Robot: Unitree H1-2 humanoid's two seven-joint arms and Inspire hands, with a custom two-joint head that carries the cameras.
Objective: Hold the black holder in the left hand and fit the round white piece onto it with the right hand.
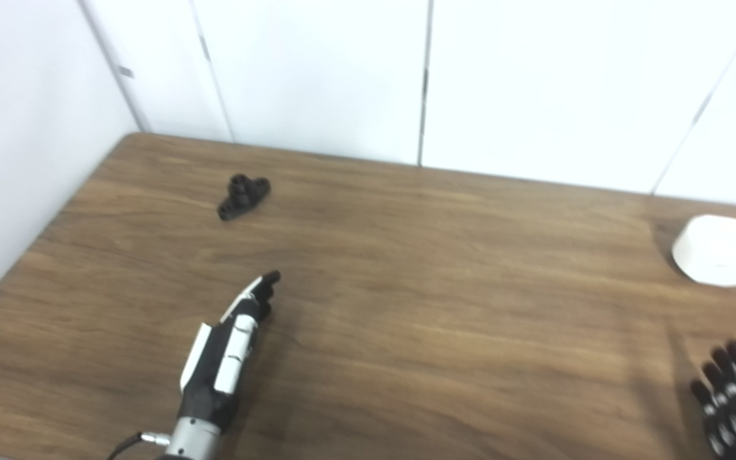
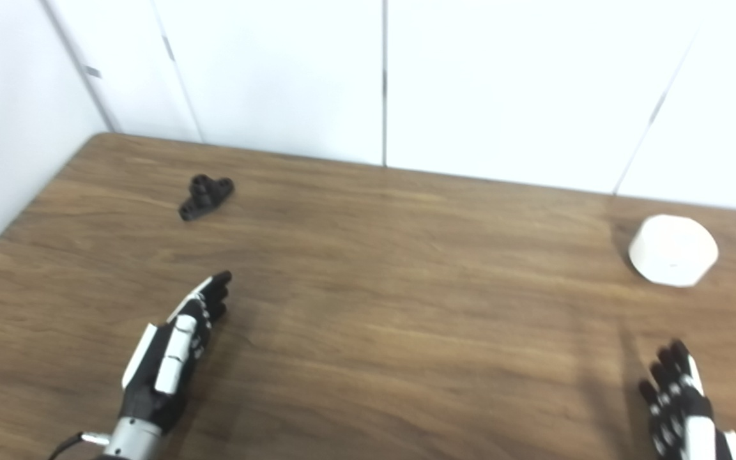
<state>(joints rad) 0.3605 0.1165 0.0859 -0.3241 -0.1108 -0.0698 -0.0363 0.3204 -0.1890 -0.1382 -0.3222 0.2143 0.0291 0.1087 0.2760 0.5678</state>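
The left hand [image 1: 224, 358] holds nothing. Its fingers [image 1: 264, 289] are stretched out straight and close together, pointing toward about one o'clock, with the hand turned on edge so the white back plates face up and to the left. It sits low over the wooden table [image 1: 406, 268], at roughly seven o'clock in the scene; whether it rests on the surface or hangs just above it is hard to tell. A thin cable shows at the wrist near the bottom edge.

The right hand [image 2: 678, 399] is also empty. Its fingers [image 2: 668, 367] are extended and slightly fanned, pointing toward about eleven o'clock, the dark inner side facing the camera. It enters at about five o'clock, only partly in view at the bottom right corner.

The black holder [image 1: 243, 196] lies on the table at about ten o'clock, well apart from the left hand and farther back than its fingertips. The round white piece [image 1: 718, 249] sits on the table at about three o'clock, near the right edge, well beyond the right hand. Neither part is touched by either hand. White wall panels [image 1: 317, 70] stand behind the table.
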